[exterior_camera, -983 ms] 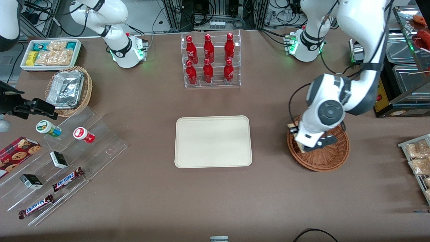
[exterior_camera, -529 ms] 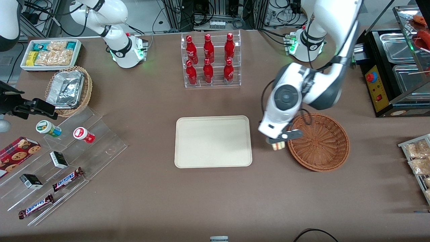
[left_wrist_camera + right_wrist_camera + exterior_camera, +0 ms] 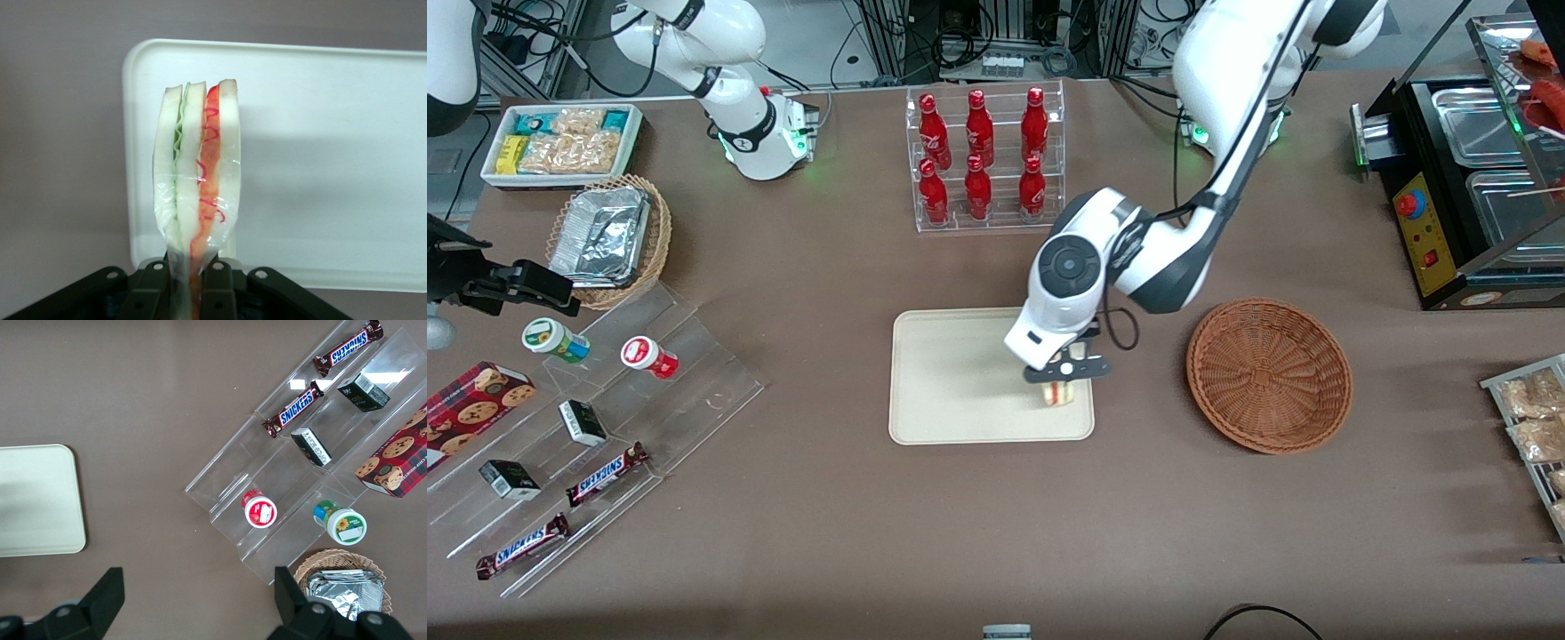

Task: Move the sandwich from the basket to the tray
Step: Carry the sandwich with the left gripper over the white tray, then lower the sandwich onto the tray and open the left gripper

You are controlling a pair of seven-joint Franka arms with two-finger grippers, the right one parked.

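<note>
Sandwich clamped upright between closed fingers of left gripper, held over tray near the edge facing the basket. Contact with tray surface unclear. Basket sits beside tray toward working arm's end. Bottle rack farther back.

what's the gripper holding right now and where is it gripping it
The gripper, above the tray, holds the wrapped sandwich, pinched at one narrow end.
</note>
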